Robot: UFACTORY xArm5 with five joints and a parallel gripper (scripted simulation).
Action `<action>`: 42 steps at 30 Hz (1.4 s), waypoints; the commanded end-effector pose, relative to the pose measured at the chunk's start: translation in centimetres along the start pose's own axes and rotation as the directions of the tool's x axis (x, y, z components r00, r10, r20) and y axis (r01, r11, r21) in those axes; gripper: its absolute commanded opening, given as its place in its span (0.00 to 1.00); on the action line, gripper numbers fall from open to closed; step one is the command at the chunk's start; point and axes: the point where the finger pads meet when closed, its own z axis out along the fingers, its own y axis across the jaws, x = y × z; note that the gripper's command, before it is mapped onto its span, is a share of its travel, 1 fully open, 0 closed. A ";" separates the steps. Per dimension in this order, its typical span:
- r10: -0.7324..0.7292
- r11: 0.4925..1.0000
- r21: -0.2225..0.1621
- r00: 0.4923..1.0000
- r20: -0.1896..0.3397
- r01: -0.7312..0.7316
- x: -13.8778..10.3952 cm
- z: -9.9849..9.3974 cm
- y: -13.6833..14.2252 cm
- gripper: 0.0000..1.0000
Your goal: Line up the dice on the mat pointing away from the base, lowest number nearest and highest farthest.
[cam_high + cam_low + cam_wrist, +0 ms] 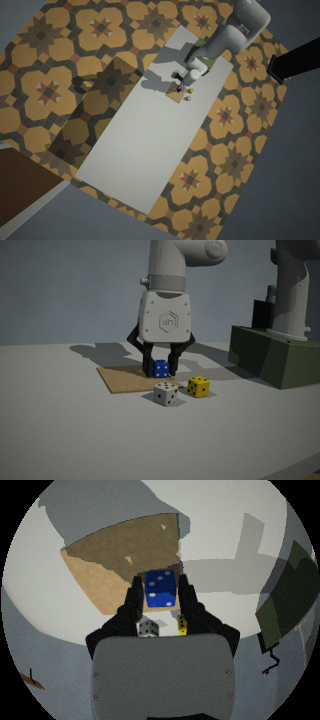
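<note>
- Dice: three in all, one blue (160,369) (160,589), one yellow (191,90) (198,386) (182,624) and one white (188,98) (165,393) (149,628).
- Mat: one, tan (175,96) (121,379) (97,587), lying flat on the one table (144,139) (129,433) (35,595). It bears one die, the blue.
- Blue: flat on the mat, near the edge on the green block's side. Its face toward the exterior view has four pips; the count on top is too small to be sure of.
- Yellow: flat on the table, off the mat and near its corner, three pips up. Two side faces show, with five pips and one.
- White: flat on the table just beside the mat, five pips up. Two side faces show, with one pip and three.
- On the table, then: two dice, near each other but apart.
- Claw: one (180,89) (160,373) (160,580), its two fingers spread part way, one either side of blue, pinching nothing.
- Green block: one (200,41) (261,356) (295,585), with the arm's base standing on it.
</note>
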 end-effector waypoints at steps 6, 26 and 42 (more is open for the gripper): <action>0.000 1.000 0.003 1.000 0.000 0.000 -0.1 -0.8 -0.1 0.47; 0.000 1.000 0.003 1.000 0.000 0.000 -0.2 -8.6 -0.1 0.47; 0.000 1.000 0.003 1.000 0.000 0.000 -0.2 -9.0 -0.1 1.00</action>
